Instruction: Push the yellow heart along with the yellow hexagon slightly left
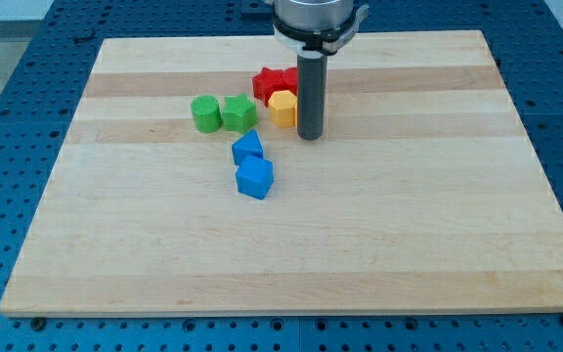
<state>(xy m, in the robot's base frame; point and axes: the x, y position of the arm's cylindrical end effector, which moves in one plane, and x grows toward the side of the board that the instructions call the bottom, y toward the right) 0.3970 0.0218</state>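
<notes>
My tip (309, 136) sits on the wooden board (360, 235), touching or almost touching the right side of the yellow heart (281, 110). I have no claw, just a straight dark rod, so nothing can open or close. The yellow blocks are near the top middle of the board. I see two yellow blocks: the hexagon, and a sliver of the heart between it and my rod. A red block (273, 82) sits right behind the hexagon, touching it. To the left are a green star (238, 113) and a round green block (205, 113), side by side. Below them are two blue blocks, a small one (247, 149) and a cube (255, 178), close together.
</notes>
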